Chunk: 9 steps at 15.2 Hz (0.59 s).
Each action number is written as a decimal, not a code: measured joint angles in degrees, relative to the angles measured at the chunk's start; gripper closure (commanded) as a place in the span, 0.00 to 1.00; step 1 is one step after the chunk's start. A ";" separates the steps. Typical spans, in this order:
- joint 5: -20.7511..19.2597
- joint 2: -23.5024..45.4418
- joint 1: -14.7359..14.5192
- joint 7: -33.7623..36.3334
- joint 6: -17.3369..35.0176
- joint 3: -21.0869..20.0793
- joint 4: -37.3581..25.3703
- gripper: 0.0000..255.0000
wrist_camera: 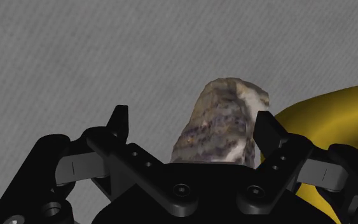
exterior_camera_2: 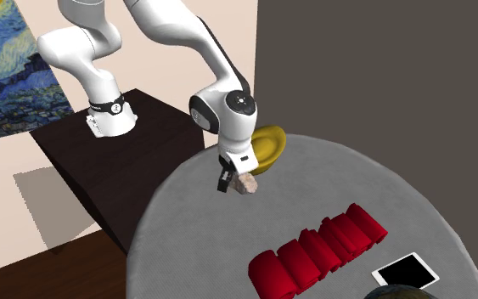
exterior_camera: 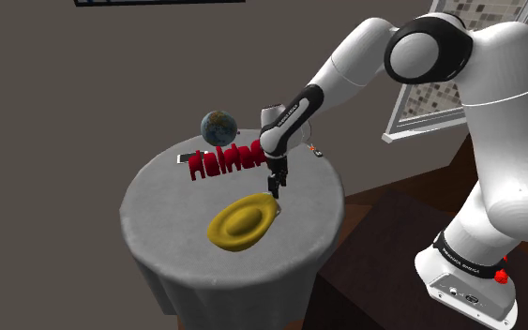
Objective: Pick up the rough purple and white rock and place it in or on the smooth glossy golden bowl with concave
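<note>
Your gripper (wrist_camera: 191, 121) has its fingers apart around the rock (wrist_camera: 219, 127), unclamped, which seems to sit on the table (wrist_camera: 75, 51) toward its edge nearest the stand (exterior_camera_2: 152, 127), just beside the golden bowl (wrist_camera: 323, 121), so grasping, lifting and placing all remain.

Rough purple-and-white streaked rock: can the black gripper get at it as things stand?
Likely yes. The rough purple-and-white streaked rock sits between the open fingers of the black gripper, nearer one finger, with nothing lying between. The glossy golden bowl is close beside that finger, though it looks clear.
</note>
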State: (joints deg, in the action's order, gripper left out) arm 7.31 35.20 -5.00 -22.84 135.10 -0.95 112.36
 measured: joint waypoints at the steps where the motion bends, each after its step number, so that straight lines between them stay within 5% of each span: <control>1: 0.03 0.04 -0.07 0.09 0.25 0.00 0.10 0.00; 6: 0.07 0.22 -0.06 -0.02 0.44 0.02 0.22 0.00; 7: 0.06 0.32 -0.09 0.02 0.35 0.04 0.09 1.00; 9: 0.10 0.90 -0.28 0.08 0.37 -0.16 -0.14 1.00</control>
State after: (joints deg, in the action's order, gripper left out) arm 7.40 36.10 -5.28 -22.76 135.47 -1.11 112.22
